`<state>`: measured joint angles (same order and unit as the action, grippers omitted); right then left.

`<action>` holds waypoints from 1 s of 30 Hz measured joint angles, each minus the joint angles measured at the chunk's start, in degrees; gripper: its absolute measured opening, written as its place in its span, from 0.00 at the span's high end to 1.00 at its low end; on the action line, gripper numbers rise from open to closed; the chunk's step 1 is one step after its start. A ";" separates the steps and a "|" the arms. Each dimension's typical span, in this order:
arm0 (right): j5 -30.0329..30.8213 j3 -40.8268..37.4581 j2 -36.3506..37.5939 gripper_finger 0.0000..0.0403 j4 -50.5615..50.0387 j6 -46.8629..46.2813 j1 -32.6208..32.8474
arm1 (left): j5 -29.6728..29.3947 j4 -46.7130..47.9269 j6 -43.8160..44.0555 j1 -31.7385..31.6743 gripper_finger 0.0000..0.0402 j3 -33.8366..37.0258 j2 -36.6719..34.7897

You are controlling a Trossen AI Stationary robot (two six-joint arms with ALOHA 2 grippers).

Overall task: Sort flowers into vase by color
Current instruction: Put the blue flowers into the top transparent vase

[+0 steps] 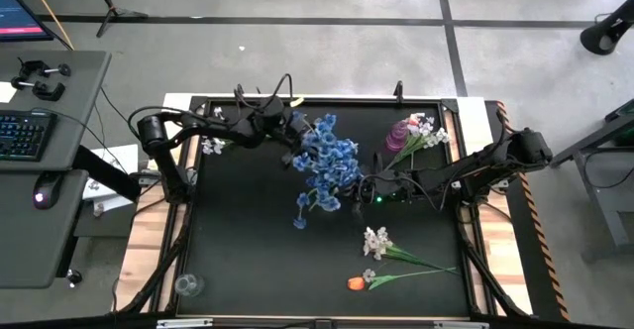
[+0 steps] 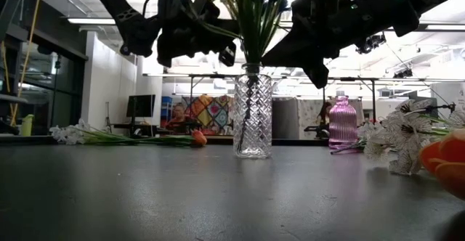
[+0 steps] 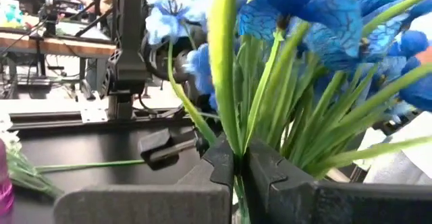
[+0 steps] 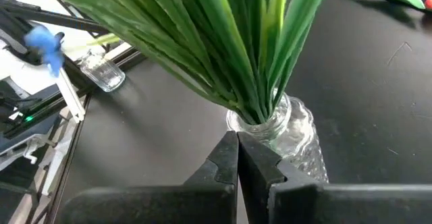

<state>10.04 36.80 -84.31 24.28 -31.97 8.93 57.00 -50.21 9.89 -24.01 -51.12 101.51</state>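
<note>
A bunch of blue flowers point(image 1: 327, 161) stands with its green stems in the clear cut-glass vase point(image 2: 252, 117) at the table's middle. My left gripper point(image 3: 236, 163) reaches in from the left, shut on one green stem of the bunch. From the right, my right gripper point(image 4: 237, 146) is shut, its tips by the vase's mouth point(image 4: 270, 126). A pink vase point(image 2: 343, 123) at the far right stands empty, with white flowers point(image 1: 424, 131) lying beside it. More white flowers point(image 1: 213, 146) lie at the far left. A white spray point(image 1: 376, 242) and an orange tulip point(image 1: 357, 282) lie near the front. My left gripper pinches one green stem point(image 3: 228, 140) of the blue bunch between its two fingers, below the blossoms. The fingers come level from the table's left and lie across the stem, which rises upright out of them. The stem's lower end is hidden behind the fingers. My right gripper's shut fingertips stand by the stems just above the vase's mouth; I cannot tell whether they touch.
A small clear glass point(image 1: 188, 285) stands at the near left corner of the black table top point(image 1: 248, 240). Open table lies on the near left. A person sits in the room behind the table point(image 2: 178, 116).
</note>
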 joint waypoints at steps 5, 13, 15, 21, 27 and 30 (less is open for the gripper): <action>0.00 0.00 0.00 1.00 0.00 0.07 -0.02 | -0.96 0.10 -0.02 0.01 1.00 0.97 0.00; 0.26 0.00 0.00 1.00 -0.01 0.07 -0.02 | -2.81 0.11 -0.85 0.04 1.00 1.70 -0.04; 0.42 0.00 0.00 1.00 0.09 0.04 -0.04 | -3.09 0.26 -1.03 0.07 1.00 1.70 -0.53; 0.48 0.00 0.00 1.00 2.90 -0.10 -0.07 | -3.86 1.00 -4.37 1.28 1.00 1.72 -2.10; 0.24 -0.02 0.00 1.00 6.13 0.50 0.08 | -9.92 5.57 -9.81 2.69 1.00 1.67 -2.21; -0.31 -0.02 0.00 1.00 6.43 2.09 0.26 | -11.88 8.33 -12.16 3.09 1.00 1.67 -2.21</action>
<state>9.73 36.77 -84.31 30.70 -29.88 9.19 45.12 -41.89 -2.27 -20.92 -49.45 99.31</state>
